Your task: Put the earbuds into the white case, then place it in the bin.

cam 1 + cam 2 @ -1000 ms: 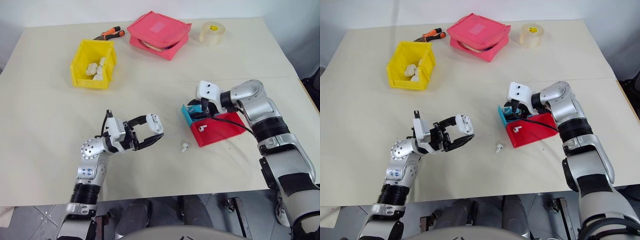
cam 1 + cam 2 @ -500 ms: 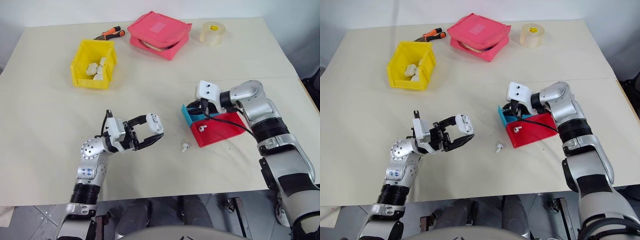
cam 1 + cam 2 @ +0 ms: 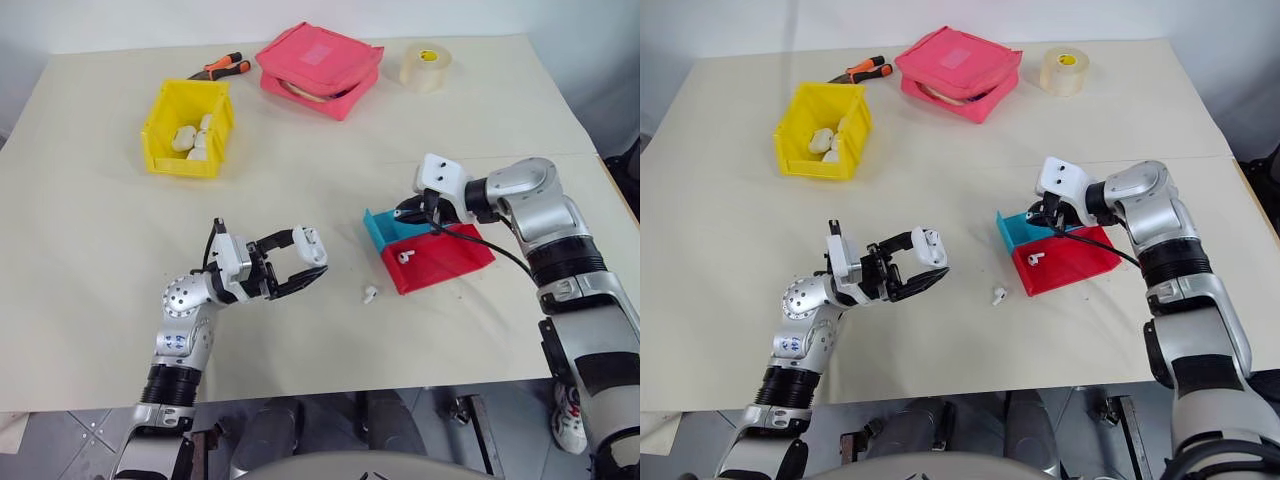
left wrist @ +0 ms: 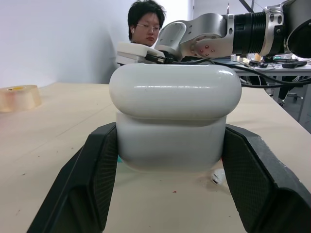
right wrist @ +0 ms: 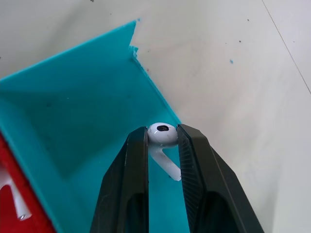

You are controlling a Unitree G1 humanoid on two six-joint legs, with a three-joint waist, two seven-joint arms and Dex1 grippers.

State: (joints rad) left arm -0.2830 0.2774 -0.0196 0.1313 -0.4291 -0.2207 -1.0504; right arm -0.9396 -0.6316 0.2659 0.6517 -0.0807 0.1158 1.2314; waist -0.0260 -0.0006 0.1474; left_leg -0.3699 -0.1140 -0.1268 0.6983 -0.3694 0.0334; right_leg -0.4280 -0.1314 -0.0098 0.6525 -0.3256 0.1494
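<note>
Right gripper [image 5: 163, 145] still down in blue tray [image 3: 385, 228] now, jaws pinched on earbud [image 5: 162, 134]. Left gripper [image 4: 170, 160] steady, jaws clamped on white case [image 4: 174, 116] above desk [image 3: 90, 260]. Insertion next; bin [image 3: 186, 127] later.

We find bright, even lighting, soft shadows on the table [image 3: 300, 140], glare on the white case [image 4: 175, 92], and a blurred background behind it.

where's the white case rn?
The white case is clamped in the left pincer, held above the table on the robot's left, with a loose earbud and the red tray to its right.
</note>
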